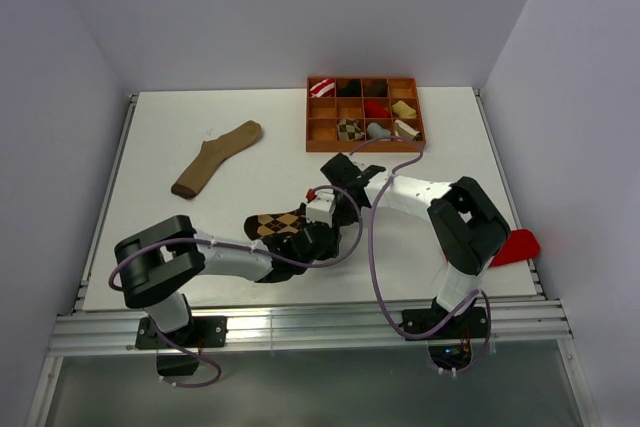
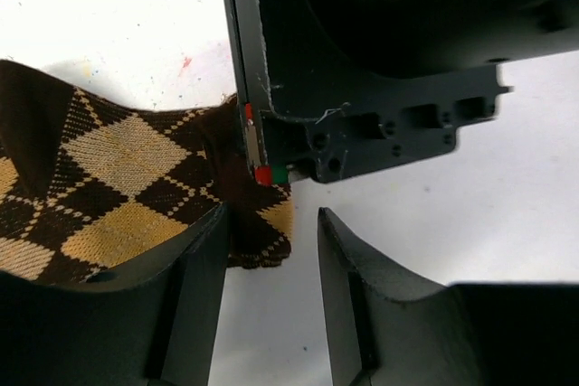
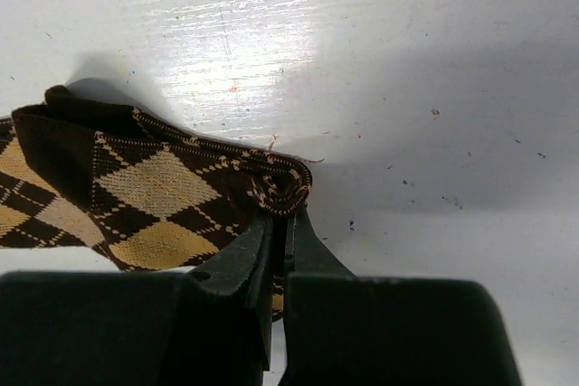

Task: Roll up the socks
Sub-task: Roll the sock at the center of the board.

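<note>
My left pincer (image 2: 271,223) comes first: its jaws stand part-way apart and hold nothing. In its wrist view a corner of the sock (image 2: 118,178) pokes into the gap and lies against one finger (image 2: 194,259), while the other finger sits on bare counter (image 2: 470,223).

Just beyond, my right pincer (image 3: 288,214) is clamped tight on the sock's rim, with the fabric bunched into a small curl right at the tips. The rest of the sock lies flat on the counter, in the near half and about midway between the side edges.

I judge the step in hand to be starting the roll from this pinched end. To do it well I'd bring the left pincer over the corner, close it beside the right one so both grip the same rim, and then turn the end over onto the flat part. I'd keep the curl tight and square to the sock's length. Gripping only one layer, or pulling sideways, would likely skew the roll or drag the whole sock along the counter. The two pincers are also very close, so any move should be small to avoid a knock.

Farther off, a tan sock (image 1: 215,159) lies toward the far left. A tray (image 1: 365,148) of compartments sits at the far edge and holds small bundles.
</note>
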You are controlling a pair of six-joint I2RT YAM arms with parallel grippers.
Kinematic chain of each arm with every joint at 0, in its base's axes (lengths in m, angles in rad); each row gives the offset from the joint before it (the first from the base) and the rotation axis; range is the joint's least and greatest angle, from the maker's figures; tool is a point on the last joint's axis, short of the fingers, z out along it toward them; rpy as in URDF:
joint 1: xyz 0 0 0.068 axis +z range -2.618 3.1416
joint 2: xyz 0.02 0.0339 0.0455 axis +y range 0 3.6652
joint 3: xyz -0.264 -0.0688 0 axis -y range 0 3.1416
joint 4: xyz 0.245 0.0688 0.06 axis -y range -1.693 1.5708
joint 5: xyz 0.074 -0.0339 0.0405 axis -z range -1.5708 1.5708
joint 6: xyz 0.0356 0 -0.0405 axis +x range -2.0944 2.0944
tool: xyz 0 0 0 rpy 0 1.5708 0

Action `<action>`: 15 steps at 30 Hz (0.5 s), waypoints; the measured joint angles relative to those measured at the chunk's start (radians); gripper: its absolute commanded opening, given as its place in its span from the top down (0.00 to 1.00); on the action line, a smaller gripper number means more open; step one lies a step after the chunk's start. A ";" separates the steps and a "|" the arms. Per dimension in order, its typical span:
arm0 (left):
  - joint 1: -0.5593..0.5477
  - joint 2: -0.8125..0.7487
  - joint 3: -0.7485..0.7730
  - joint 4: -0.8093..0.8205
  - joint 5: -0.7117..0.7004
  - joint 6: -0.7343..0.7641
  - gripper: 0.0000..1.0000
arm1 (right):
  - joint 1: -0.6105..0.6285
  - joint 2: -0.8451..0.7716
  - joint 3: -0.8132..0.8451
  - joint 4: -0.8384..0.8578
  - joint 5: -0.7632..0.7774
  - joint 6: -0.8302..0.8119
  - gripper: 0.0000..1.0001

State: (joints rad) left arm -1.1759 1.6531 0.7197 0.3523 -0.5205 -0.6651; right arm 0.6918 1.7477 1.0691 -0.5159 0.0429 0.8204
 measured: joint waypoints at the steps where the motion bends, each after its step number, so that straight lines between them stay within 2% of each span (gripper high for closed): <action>1: 0.000 0.016 0.006 -0.002 -0.004 0.001 0.54 | 0.000 0.002 0.003 -0.003 0.000 0.000 1.00; 3: -0.003 0.048 0.023 -0.008 -0.019 0.003 0.58 | 0.000 0.004 0.006 -0.006 0.000 0.000 1.00; 6: -0.006 0.082 0.044 -0.022 -0.036 0.003 0.68 | 0.001 0.007 0.010 -0.011 0.001 0.000 1.00; 7: -0.007 0.089 0.048 -0.026 -0.039 0.002 0.77 | 0.001 0.008 0.012 -0.013 0.000 0.000 1.00; 9: -0.011 0.104 0.062 -0.035 -0.049 -0.008 0.85 | 0.002 0.009 0.012 -0.013 0.000 0.000 1.00; 10: -0.013 0.106 0.065 -0.038 -0.053 -0.014 0.95 | 0.002 0.009 0.012 -0.012 -0.001 0.000 1.00; 11: -0.014 0.108 0.066 -0.039 -0.057 -0.024 0.99 | 0.002 0.009 0.012 -0.011 -0.001 0.000 1.00; 15: -0.016 0.107 0.060 -0.035 -0.058 -0.064 0.99 | 0.002 -0.009 -0.014 0.019 -0.008 0.002 0.88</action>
State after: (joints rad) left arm -1.1919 1.7603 0.7799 0.3168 -0.5785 -0.7292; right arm 0.6933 1.7390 1.0554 -0.4965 0.0345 0.8219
